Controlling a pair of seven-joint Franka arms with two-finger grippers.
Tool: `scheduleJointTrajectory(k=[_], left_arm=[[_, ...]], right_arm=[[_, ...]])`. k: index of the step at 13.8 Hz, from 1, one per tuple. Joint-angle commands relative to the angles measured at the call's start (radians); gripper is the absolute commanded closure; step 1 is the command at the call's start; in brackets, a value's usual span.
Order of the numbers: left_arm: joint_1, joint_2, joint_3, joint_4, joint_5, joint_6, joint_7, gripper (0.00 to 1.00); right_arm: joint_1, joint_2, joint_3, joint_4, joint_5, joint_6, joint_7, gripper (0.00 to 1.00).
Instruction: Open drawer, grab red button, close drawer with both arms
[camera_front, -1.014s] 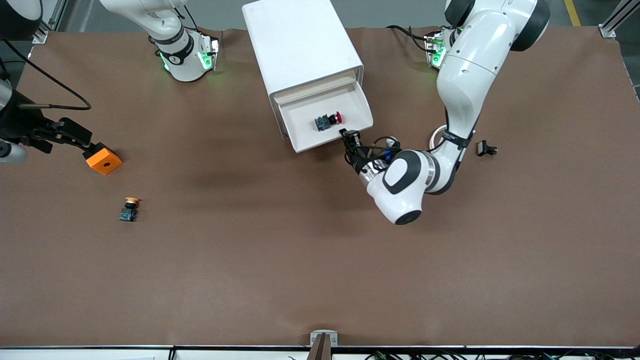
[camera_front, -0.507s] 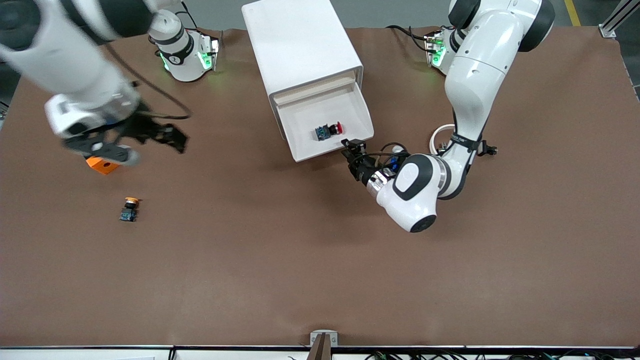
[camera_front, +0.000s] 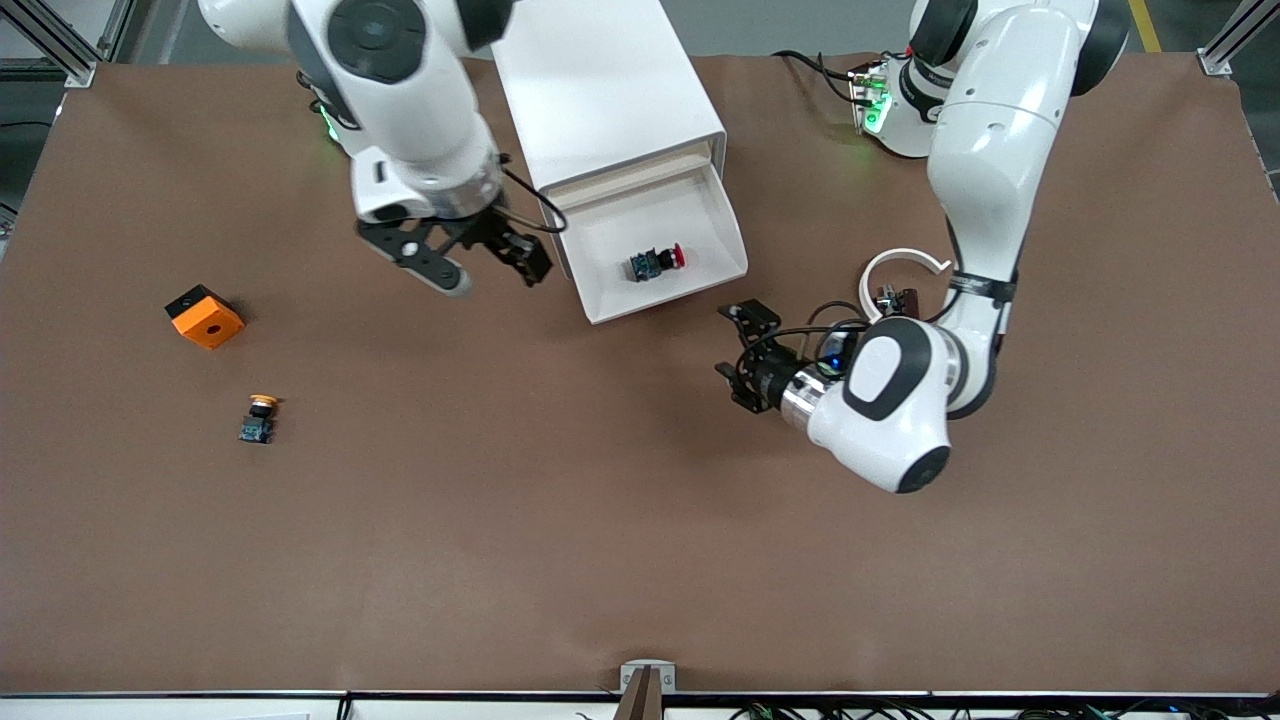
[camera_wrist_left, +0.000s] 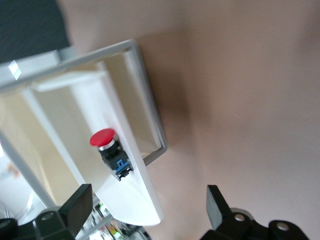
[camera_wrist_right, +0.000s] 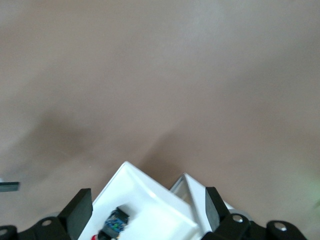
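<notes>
The white drawer (camera_front: 600, 300) stands pulled out of its white cabinet (camera_front: 600, 90). In it lies the button (camera_front: 657, 262), red cap on a black-and-blue base, also seen in the left wrist view (camera_wrist_left: 111, 150) and at the edge of the right wrist view (camera_wrist_right: 112, 225). My left gripper (camera_front: 737, 350) is open over the table in front of the drawer, clear of its front lip, with nothing between its fingers (camera_wrist_left: 216, 204). My right gripper (camera_front: 490, 272) hangs open and empty beside the drawer, toward the right arm's end, high over the table.
An orange cube with a hole (camera_front: 205, 317) and a yellow-capped button (camera_front: 260, 417) lie toward the right arm's end of the table. A white ring (camera_front: 900, 262) and a small dark part (camera_front: 905, 298) lie by the left arm's forearm.
My left gripper has opened, let go of the drawer's front and drawn back from it. The right arm has swung from the orange cube over to the drawer's side.
</notes>
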Motion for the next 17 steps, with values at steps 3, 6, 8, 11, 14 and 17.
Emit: scheduleJointTrajectory(k=[3,6,8,11,14,17], left_arm=[[0.000,-0.143,0.168,-0.004,0.057,-0.005,0.333,0.00],[0.001,-0.252,0.225,-0.010,0.173,-0.016,0.451,0.00],[-0.019,-0.294,0.218,-0.014,0.308,-0.019,0.587,0.00],[-0.051,-0.366,0.208,-0.023,0.521,-0.019,0.856,0.00],[-0.030,-0.426,0.212,-0.046,0.599,-0.024,1.177,0.00],[-0.013,-0.452,0.213,-0.056,0.620,-0.030,1.293,0.00]], right_arm=[[0.121,0.108,-0.014,0.019,0.013,0.088,0.242,0.00],[0.169,0.168,-0.015,0.019,0.056,0.133,0.340,0.00],[0.172,0.200,-0.014,0.016,0.061,0.176,0.418,0.00],[0.186,0.236,-0.014,0.013,0.078,0.197,0.451,0.00],[0.184,0.253,-0.015,0.013,0.148,0.199,0.463,0.00],[0.201,0.276,-0.015,0.009,0.153,0.197,0.464,0.00]])
